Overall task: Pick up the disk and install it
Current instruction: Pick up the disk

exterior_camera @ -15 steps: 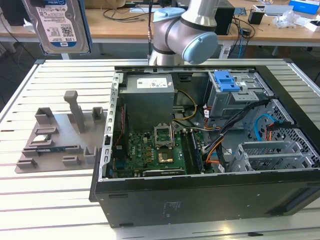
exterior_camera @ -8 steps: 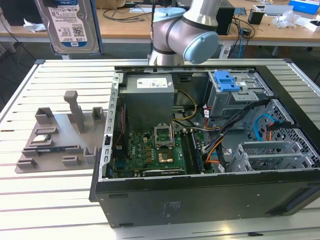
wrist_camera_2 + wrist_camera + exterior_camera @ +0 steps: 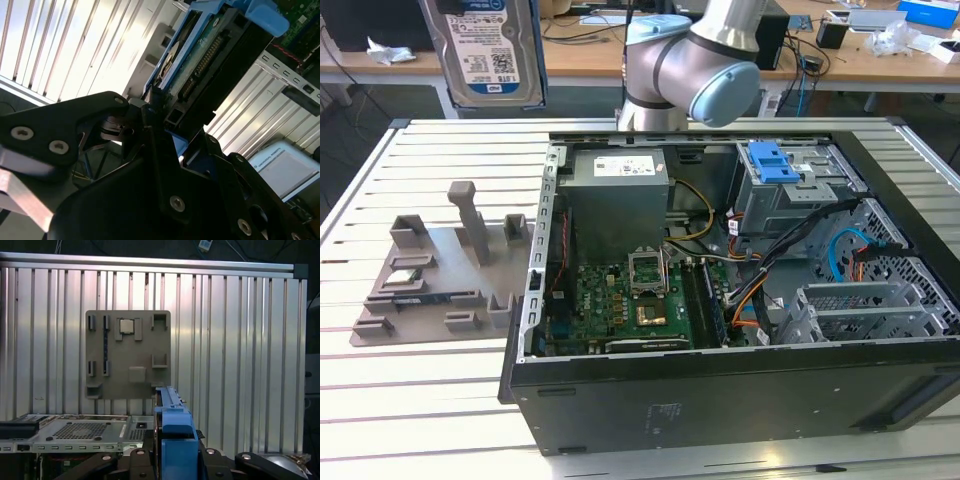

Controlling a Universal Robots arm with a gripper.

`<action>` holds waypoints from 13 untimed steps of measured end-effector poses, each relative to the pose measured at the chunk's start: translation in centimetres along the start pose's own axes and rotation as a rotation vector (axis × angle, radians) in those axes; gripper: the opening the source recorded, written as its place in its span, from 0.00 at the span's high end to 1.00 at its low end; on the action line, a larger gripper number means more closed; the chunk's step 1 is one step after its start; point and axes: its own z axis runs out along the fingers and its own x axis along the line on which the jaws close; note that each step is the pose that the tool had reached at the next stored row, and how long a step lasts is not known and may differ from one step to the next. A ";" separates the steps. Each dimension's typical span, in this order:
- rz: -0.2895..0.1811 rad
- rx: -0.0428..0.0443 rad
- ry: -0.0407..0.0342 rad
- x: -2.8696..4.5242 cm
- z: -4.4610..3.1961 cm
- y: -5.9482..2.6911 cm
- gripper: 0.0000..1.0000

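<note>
disk [image 3: 490, 50] held aloft, label facing the camera, at the exterior view's upper left, well clear of the open case [image 3: 720, 410]. in the second wrist view the gripper [image 3: 162, 117] is closed on the disk's end, fingers pressed against both faces, blue bracket [image 3: 265, 17] at the far end. arm [image 3: 695, 60] stands behind the case. grey fixture [image 3: 430, 265] lies on the slatted table [image 3: 420, 420] beside the case.
</note>
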 end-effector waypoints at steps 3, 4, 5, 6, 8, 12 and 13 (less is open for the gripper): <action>0.000 -0.0001 -0.0001 0.02 -0.01 -0.82 0.63; 0.000 -0.0001 -0.0001 0.02 -0.01 -1.03 0.63; 0.000 -0.0001 -0.0001 0.02 -0.01 -1.30 0.63; 0.000 -0.0001 -0.0001 0.03 -0.01 -1.49 0.63; 0.000 -0.0001 -0.0001 0.04 -0.02 -2.13 0.63; 0.000 -0.0002 0.0000 0.06 -0.03 -3.07 0.63; 0.000 -0.0003 -0.0001 0.07 -0.03 -3.42 0.63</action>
